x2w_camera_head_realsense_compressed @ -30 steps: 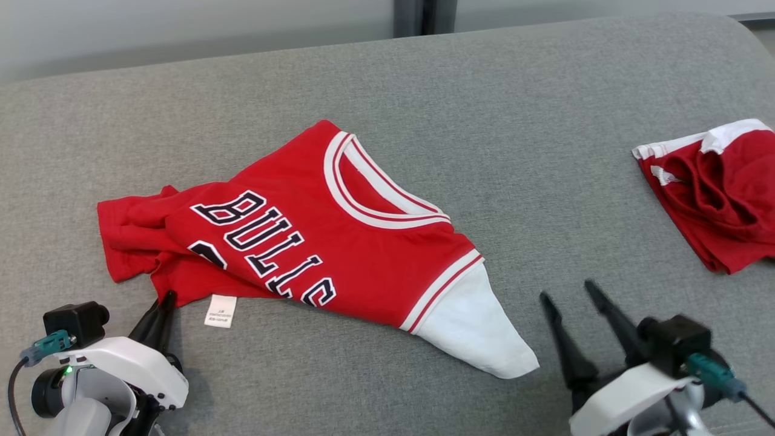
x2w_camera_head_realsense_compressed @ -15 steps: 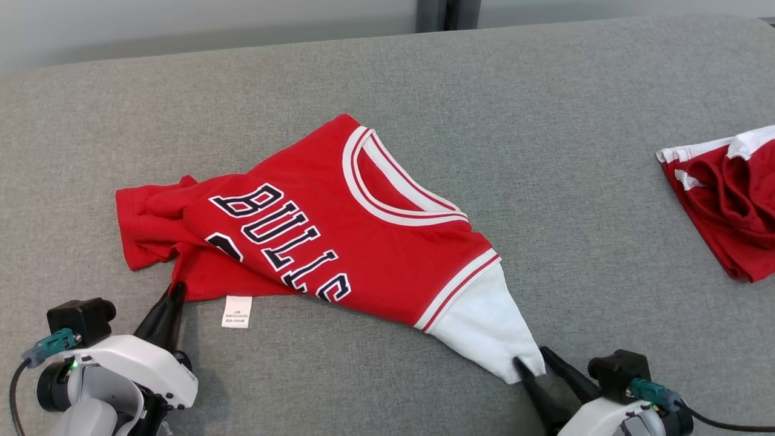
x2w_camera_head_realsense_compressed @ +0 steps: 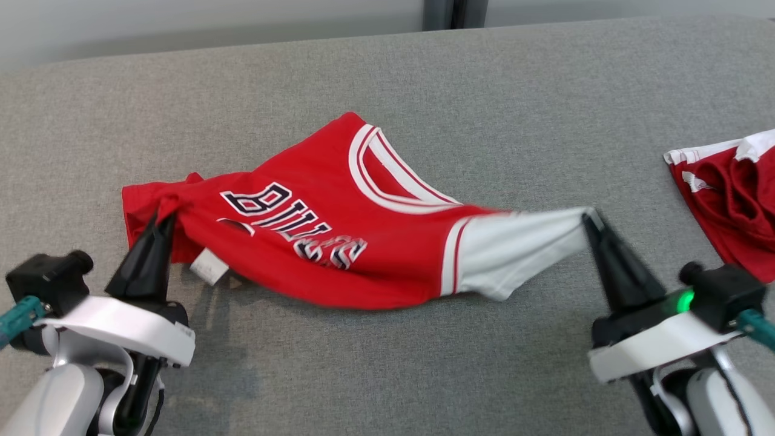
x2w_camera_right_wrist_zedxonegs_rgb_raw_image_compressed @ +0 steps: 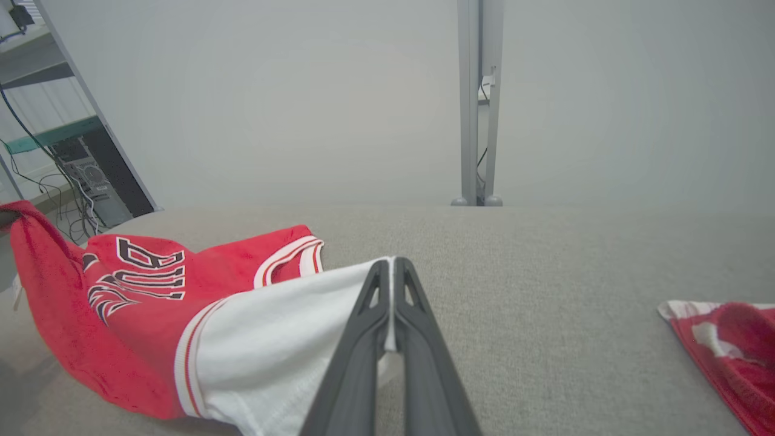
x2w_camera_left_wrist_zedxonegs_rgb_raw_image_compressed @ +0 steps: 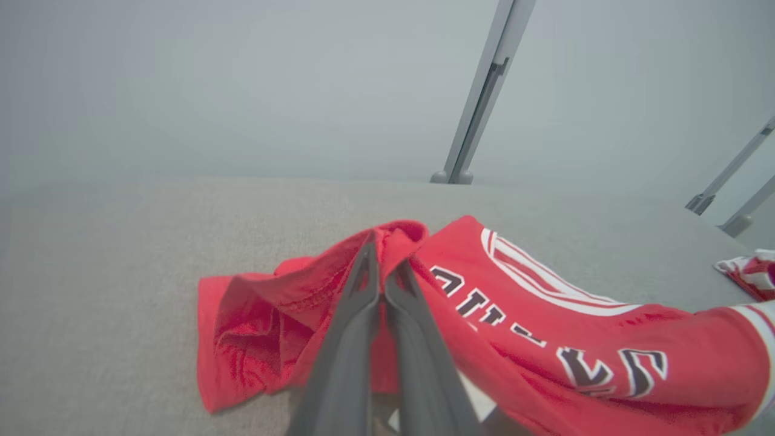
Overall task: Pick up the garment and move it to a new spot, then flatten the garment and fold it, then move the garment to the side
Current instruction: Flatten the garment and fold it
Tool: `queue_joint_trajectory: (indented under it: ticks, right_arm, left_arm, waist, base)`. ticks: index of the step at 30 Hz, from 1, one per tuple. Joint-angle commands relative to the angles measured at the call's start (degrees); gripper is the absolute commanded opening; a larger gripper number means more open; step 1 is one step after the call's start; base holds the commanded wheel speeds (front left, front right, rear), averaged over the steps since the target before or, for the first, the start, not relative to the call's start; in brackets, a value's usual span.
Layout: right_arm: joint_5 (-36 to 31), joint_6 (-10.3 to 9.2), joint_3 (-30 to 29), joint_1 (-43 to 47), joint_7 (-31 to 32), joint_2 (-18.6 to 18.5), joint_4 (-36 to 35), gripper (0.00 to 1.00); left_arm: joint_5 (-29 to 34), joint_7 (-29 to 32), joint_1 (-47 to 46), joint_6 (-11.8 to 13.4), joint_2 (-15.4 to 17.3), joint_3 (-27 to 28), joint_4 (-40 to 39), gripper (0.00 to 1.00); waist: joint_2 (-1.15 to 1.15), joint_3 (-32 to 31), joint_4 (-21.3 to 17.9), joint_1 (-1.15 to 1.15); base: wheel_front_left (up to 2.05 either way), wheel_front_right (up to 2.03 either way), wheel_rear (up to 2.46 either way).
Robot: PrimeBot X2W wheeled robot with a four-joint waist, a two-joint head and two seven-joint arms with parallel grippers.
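The garment (x2w_camera_head_realsense_compressed: 339, 242) is a red jersey with dark lettering, a white-trimmed neck and a white sleeve. It hangs stretched between both arms, its middle sagging towards the grey cushion. My left gripper (x2w_camera_head_realsense_compressed: 164, 215) is shut on its red left edge (x2w_camera_left_wrist_zedxonegs_rgb_raw_image_compressed: 387, 242). My right gripper (x2w_camera_head_realsense_compressed: 588, 217) is shut on the tip of the white sleeve (x2w_camera_right_wrist_zedxonegs_rgb_raw_image_compressed: 290, 327), seen pinched between the fingers (x2w_camera_right_wrist_zedxonegs_rgb_raw_image_compressed: 363, 315) in the right wrist view. A small white label (x2w_camera_head_realsense_compressed: 207, 266) dangles under the left part.
A second red and white garment (x2w_camera_head_realsense_compressed: 732, 194) lies crumpled at the right edge of the grey cushion (x2w_camera_head_realsense_compressed: 387, 79). A pale wall with a metal post (x2w_camera_right_wrist_zedxonegs_rgb_raw_image_compressed: 478, 103) stands behind the cushion's far edge.
My right gripper swung in, closed on the white sleeve tip and lifted it up and to the right. My left gripper rose with the red edge. The jersey went from lying flat to stretched.
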Motion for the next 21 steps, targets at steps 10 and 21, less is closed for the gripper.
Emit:
queue_joint_trajectory:
  ticks: [10,21]
  right_arm:
    - [-0.95,-0.03,-10.39,-7.65,-0.28,-0.10,-12.55,0.00]
    - [2.15,-0.03,-13.84,-8.24,3.47,2.16,-18.72,0.00]
  left_arm:
    - [5.28,1.53,-5.37,4.97,4.09,2.46,-16.32,0.00]
    - [6.73,3.19,-6.16,7.77,4.73,3.07,-24.40,0.00]
  waist:
    - [0.00,-1.94,-0.33,0.00]
    - [0.00,-2.63,-0.18,0.00]
  base:
    - [0.00,0.00,0.00]
    - [0.00,0.00,0.00]
